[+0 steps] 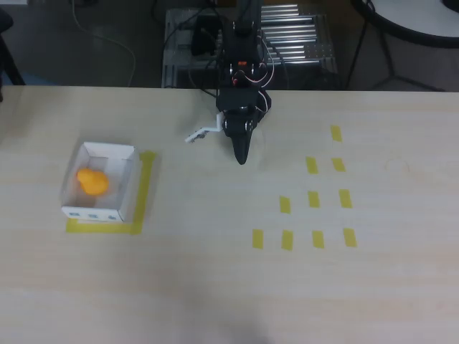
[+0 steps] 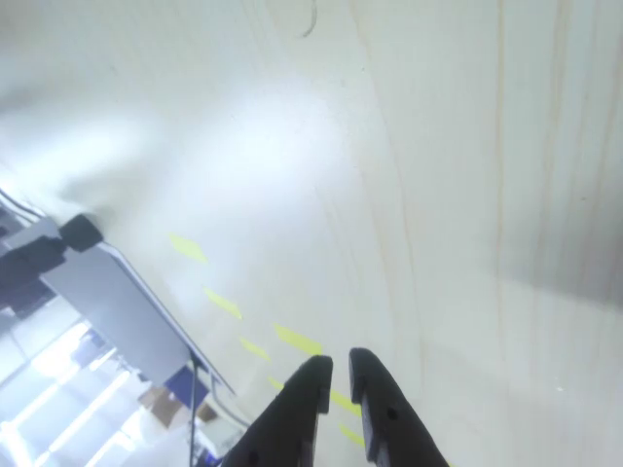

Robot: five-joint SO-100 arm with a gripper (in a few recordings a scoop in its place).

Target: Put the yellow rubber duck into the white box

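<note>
The yellow rubber duck (image 1: 92,181) already sits inside the white box (image 1: 128,185) near the bench's (image 1: 215,287) left edge. The fingers (image 1: 241,153) hover at the far edge, closed and empty.

- A pale wood-grain table (image 1: 215,287) is seen across most of the overhead view, with its far edge running straight across the upper part.
- Small yellow tape rectangles (image 1: 313,199) are stuck to the table's right half in staggered rows.
- A dark floor (image 1: 86,43) is visible beyond the far edge.
- A metal rack of bright bars (image 1: 294,36) is placed behind the table, with black cables (image 1: 204,36) tangled beside it.
- A round pale tabletop on dark legs (image 1: 416,21) is seen at the upper right.
- A bright glare (image 2: 263,126) is thrown on the wood in the wrist view.
</note>
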